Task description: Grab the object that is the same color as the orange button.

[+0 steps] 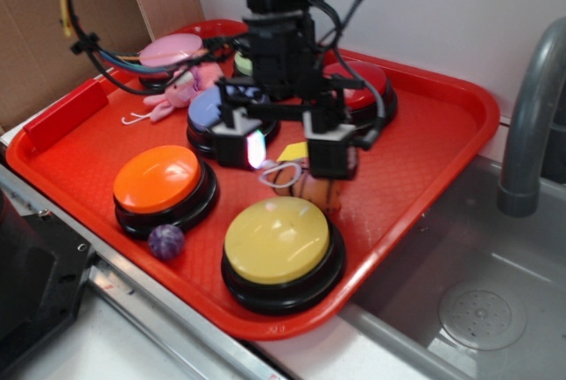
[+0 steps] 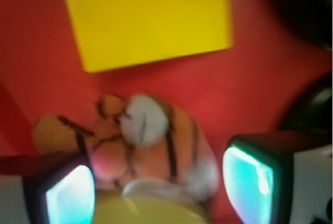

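The object, a small orange plush tiger (image 1: 317, 189) (image 2: 156, 140) with dark stripes and a white string loop, lies on the red tray (image 1: 88, 141) between the yellow-topped button (image 1: 279, 240) and a yellow wedge block (image 1: 293, 151) (image 2: 151, 21). My gripper (image 1: 285, 157) (image 2: 161, 187) hangs low right over it and is open. One finger stands on each side of the tiger, with a gap showing on the right. The orange button (image 1: 157, 179) sits at the tray's front left, apart from the gripper.
A purple ball (image 1: 165, 241) lies by the orange button. A blue-topped button (image 1: 217, 108), a red-topped button (image 1: 364, 87), a pink-topped button (image 1: 170, 50) and a pink plush bunny (image 1: 179, 91) stand behind. A sink (image 1: 482, 309) with a grey faucet (image 1: 529, 124) is to the right.
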